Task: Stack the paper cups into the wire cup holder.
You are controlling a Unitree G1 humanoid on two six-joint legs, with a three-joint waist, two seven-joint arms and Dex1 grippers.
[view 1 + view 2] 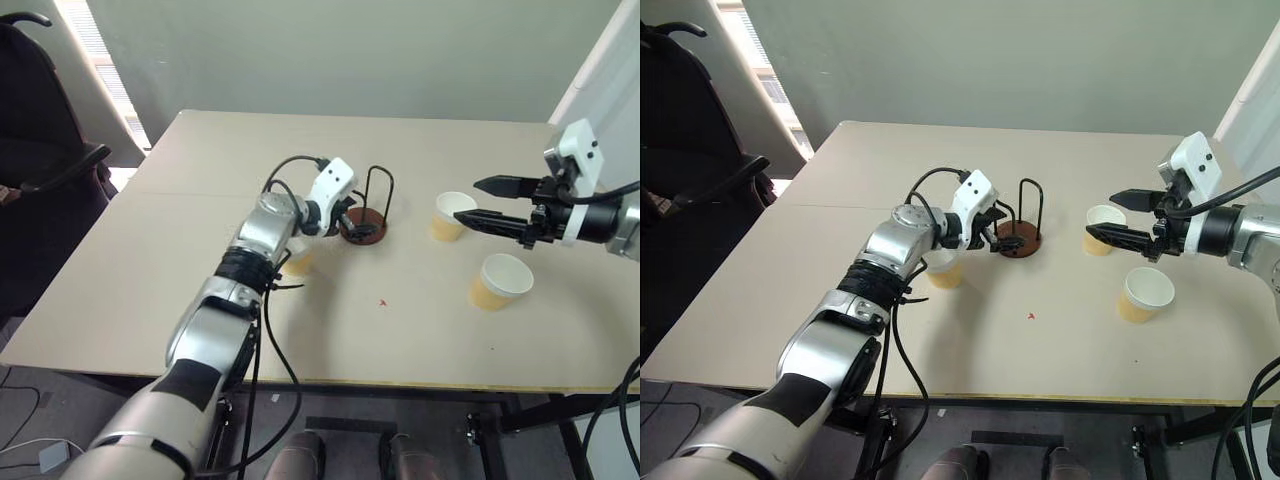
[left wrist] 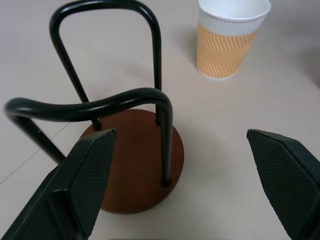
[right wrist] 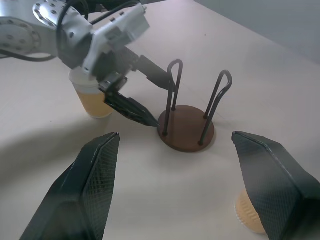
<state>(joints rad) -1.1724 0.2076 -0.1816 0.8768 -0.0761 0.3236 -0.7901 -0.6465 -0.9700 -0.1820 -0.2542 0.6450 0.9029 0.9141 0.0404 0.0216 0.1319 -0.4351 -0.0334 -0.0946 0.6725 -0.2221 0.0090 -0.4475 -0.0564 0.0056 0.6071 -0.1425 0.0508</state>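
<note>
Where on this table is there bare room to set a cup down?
Free: the near strip of table in front of the holder, and the far half behind it. Crowded: around the holder, with the left gripper and a cup close by.

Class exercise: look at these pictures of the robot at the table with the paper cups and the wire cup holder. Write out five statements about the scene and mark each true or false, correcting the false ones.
1. The wire cup holder has no cup in it. True.
2. The left gripper grips a cup. False: its fingers are open and empty, right by the holder's base.
3. All three paper cups stand upright on the table. True: one by the left arm, one by the right gripper, one nearer the table's front edge.
4. The right gripper is shut. False: it is open.
5. Two cups are stacked together. False: all stand apart.
</note>
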